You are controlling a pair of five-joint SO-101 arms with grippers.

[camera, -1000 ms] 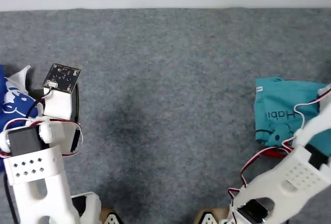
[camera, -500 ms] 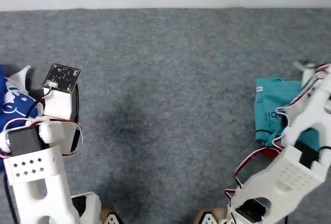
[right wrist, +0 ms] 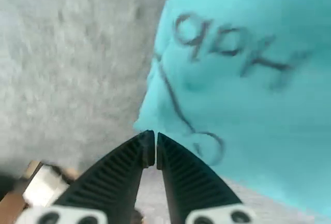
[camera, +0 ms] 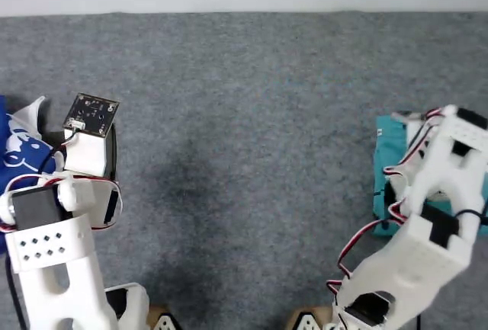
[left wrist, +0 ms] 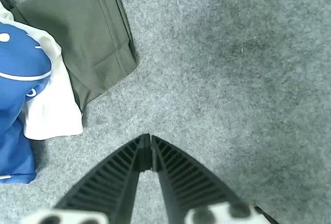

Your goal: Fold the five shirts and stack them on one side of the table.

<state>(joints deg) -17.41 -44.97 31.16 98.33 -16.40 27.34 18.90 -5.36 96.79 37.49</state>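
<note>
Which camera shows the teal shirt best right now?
The right wrist view: the teal shirt lies close below, uncovered. In the high view the right arm hides all but one edge. The left wrist view faces the olive shirt and blue-and-white shirt.

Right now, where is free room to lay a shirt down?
The grey middle of the table is bare, between the left arm and the teal shirt. It is crowded at the left edge, with the blue shirt and olive shirt.
</note>
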